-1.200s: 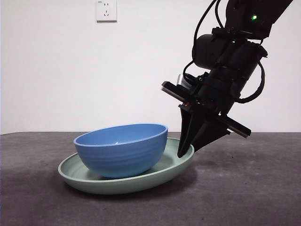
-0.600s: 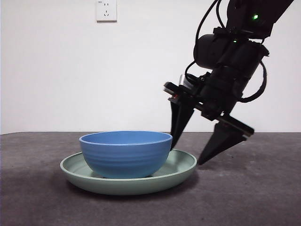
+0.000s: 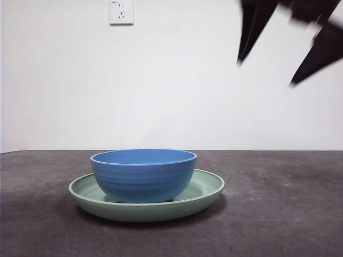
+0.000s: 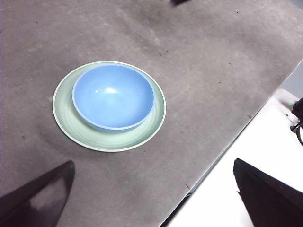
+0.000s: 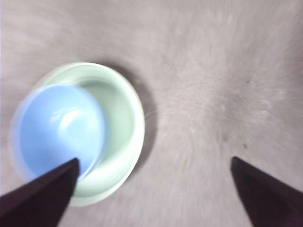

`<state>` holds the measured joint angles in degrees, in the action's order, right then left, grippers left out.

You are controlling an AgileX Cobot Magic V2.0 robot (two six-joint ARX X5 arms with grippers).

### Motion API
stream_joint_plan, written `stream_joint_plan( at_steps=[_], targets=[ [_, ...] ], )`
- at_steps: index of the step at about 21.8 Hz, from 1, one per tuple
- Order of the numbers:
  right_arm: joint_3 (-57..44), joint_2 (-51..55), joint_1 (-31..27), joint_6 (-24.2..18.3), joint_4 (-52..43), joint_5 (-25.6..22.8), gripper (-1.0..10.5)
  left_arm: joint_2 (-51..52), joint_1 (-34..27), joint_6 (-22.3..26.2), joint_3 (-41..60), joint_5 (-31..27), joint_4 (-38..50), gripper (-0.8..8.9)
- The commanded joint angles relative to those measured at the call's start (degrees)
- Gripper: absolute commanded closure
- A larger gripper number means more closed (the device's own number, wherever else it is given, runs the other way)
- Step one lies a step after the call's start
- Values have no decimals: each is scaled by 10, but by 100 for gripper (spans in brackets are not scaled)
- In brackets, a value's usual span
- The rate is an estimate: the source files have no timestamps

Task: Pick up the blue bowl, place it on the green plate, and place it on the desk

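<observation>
**Bowl on plate, pincers clear**

The blue bowl (image 3: 143,174) sits upright inside the green plate (image 3: 209,184), which lies flat on the desk (image 3: 278,214). Above and to the side, well apart from both, the right pincer (image 3: 284,51) hangs blurred at the top corner, its jaws spread wide and empty. The left pincer (image 4: 151,198) waits high over the desk, jaws also apart, holding nothing. On the far wall is a white socket (image 3: 121,11).

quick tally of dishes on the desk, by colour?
Blue: 1, the bowl, sitting in the plate.
Green: 1, the plate, flat on the desk.
Total: 2.
</observation>
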<state>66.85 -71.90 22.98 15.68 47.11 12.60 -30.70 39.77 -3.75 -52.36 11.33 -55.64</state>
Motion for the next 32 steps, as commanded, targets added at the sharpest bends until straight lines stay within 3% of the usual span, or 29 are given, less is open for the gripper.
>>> stream_joint_plan(
  at_steps=[1, 7, 13, 23, 24, 26, 28, 29, 32],
  targets=[
    [11, 83, 5, -10, 51, -9, 355, -2, 4, 6, -6, -2, -7, 188],
    [11, 281, 6, -41, 194, -24, 348, -2, 4, -13, -6, -2, -16, 188],
    [11, 412, 6, -60, 332, -26, 348, -2, 4, -50, -6, -2, -16, 188],
    [9, 511, 5, -59, 338, -22, 350, -2, 4, -66, -5, -2, -18, 205],
    [9, 512, 5, -59, 338, -22, 367, -2, 4, -69, -5, -2, -18, 235],
    [9, 512, 5, -59, 338, -22, 511, -2, 4, -74, -5, -2, -20, 409],
    [9, 512, 5, -59, 338, -22, 868, -2, 4, -75, -5, -2, -23, 708],
    [9, 512, 5, -61, 338, -21, 964, -2, 4, -75, -5, -2, -25, 825],
    [9, 512, 5, -60, 338, -21, 922, -2, 4, -75, -5, -2, -20, 788]
  ],
)
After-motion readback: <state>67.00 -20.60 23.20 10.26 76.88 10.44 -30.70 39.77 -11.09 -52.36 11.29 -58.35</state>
